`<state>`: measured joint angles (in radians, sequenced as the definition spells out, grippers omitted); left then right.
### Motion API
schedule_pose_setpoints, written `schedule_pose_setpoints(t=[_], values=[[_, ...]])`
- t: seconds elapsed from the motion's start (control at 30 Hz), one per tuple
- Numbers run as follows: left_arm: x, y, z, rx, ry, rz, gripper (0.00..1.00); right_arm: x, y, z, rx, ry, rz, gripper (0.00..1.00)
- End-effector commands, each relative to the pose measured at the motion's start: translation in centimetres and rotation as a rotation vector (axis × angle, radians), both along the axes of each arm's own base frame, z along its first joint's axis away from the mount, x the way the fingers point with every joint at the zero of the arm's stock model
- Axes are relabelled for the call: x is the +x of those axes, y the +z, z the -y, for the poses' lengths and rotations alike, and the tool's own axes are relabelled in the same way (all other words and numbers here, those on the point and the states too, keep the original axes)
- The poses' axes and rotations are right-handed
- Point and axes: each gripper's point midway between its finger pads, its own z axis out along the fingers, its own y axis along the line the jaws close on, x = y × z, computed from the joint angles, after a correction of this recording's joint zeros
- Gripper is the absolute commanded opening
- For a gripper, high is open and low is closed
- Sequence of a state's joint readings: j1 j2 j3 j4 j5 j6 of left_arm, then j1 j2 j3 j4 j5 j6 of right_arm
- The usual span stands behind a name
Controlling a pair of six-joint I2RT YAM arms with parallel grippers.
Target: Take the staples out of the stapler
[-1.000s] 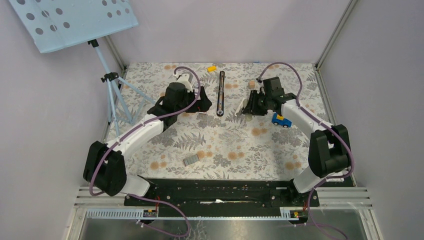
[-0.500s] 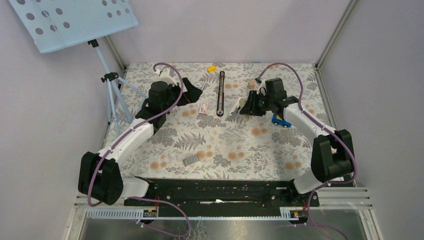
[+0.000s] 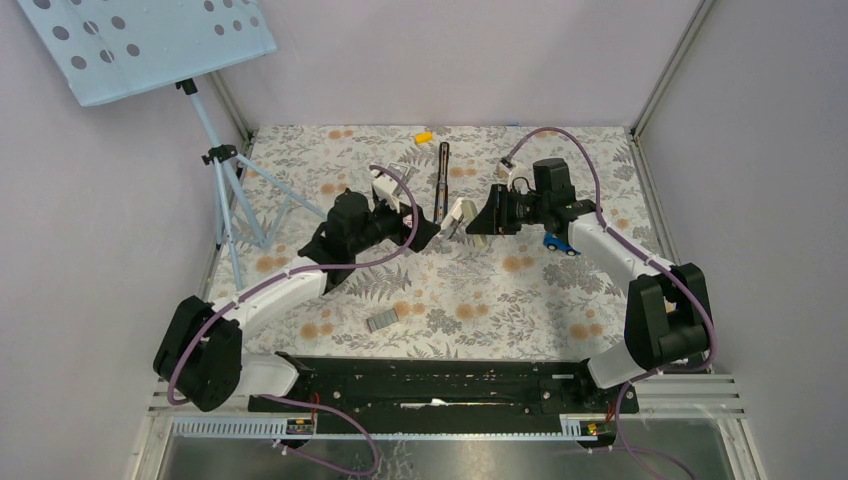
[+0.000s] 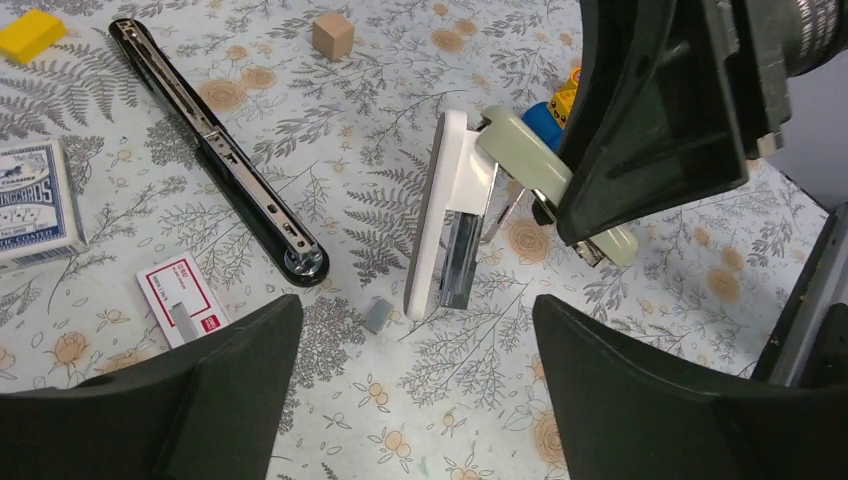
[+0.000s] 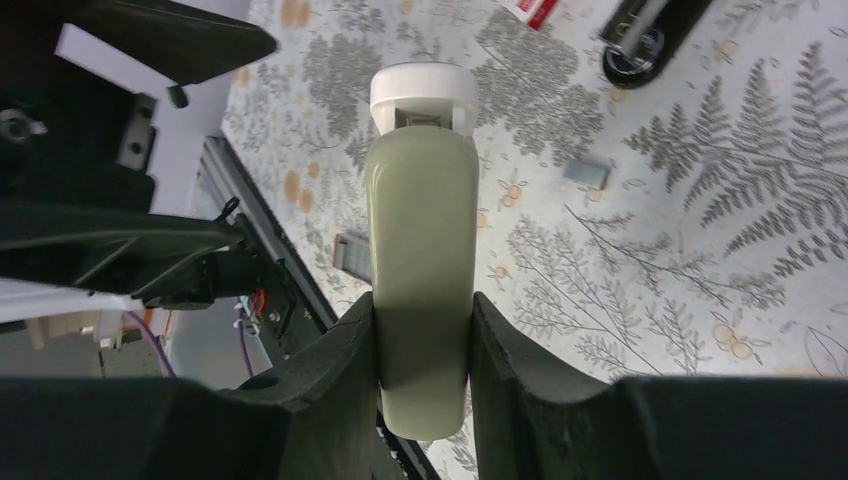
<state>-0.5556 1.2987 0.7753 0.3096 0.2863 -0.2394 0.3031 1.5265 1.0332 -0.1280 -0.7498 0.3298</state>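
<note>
The black stapler (image 3: 441,185) (image 4: 210,150) lies opened flat at the table's back centre, silvery channel up. A tiny grey strip of staples (image 4: 378,314) (image 5: 587,172) rests on the cloth near its round end. My right gripper (image 5: 422,320) (image 3: 480,222) is shut on a second stapler, pale green and white (image 5: 420,250) (image 4: 455,230), tilted nose-down with its tip close to the staples. My left gripper (image 4: 416,330) (image 3: 424,232) hovers open just in front of that tip, nothing between its fingers.
A larger grey block (image 3: 382,320) lies nearer the front. A playing-card box (image 4: 35,200), a red-and-white card (image 4: 180,300), a wooden cube (image 4: 333,35), a yellow block (image 3: 424,136) and a blue toy car (image 3: 562,241) are scattered around. A tripod stand (image 3: 225,170) is at the left.
My left arm swung from the back left toward the centre, ending in front of the green stapler. My right gripper carried that stapler a little to the left.
</note>
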Motion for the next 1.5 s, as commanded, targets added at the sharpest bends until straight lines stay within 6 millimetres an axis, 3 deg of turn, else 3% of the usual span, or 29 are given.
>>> schedule_pose_setpoints(t=[0.0,0.17,0.93,1.23,1.47], values=[[1.0,1.4,0.5,0.049,-0.027,0.170,0.86,-0.8,4.2,-1.3,0.121,0.092,0.131,0.00],[1.3,0.3,0.9,0.097,-0.048,0.155,0.75,-1.1,4.6,-1.6,0.148,0.124,0.156,0.00],[1.0,-0.6,3.1,0.106,-0.140,0.133,0.71,-2.3,5.2,-1.7,0.185,0.154,0.170,0.00],[0.6,-0.3,4.1,0.076,-0.169,0.115,0.71,-2.5,5.0,-1.8,0.195,0.166,0.159,0.00],[0.0,0.3,4.3,0.050,-0.194,0.136,0.79,-2.4,4.5,-1.7,0.184,0.155,0.158,0.00]])
